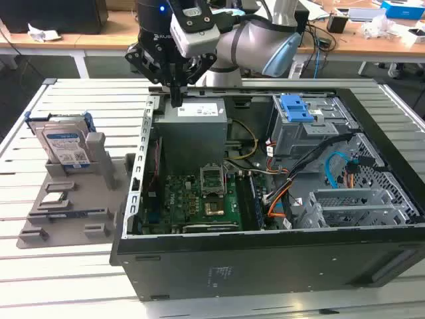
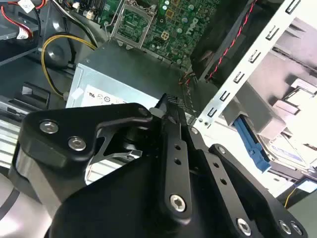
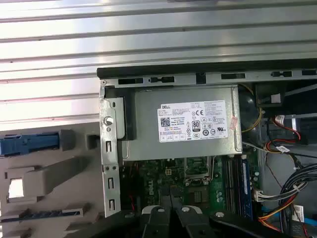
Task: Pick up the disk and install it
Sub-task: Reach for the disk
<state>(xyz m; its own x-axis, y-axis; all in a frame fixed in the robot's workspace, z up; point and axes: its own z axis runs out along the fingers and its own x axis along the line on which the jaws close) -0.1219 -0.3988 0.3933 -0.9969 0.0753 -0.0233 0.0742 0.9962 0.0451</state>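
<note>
Slatted white table [image 1: 80, 93] is carrying an open computer case [image 1: 265, 266], and we are hovering our gripper [image 1: 176, 101], fingers pinched together on nothing, above the grey power supply [image 1: 192, 133]. Outside the case, at the exterior view's left, the disk [image 1: 65, 146] is standing in a grey holder [image 1: 73, 199]. Crossing low, we would be risking clipping the case rim or toppling the disk.

Your arm [image 1: 252, 43]: silver-grey tubes, pale blue joint cap [image 1: 284, 56]. Your gripper [image 1: 176, 100]: black linkage plates, silver screws [image 2: 178, 202] (round heads, hex sockets). Your wrist carries a light grey box [image 1: 192, 30] and one blue light [image 1: 161, 8].
</note>
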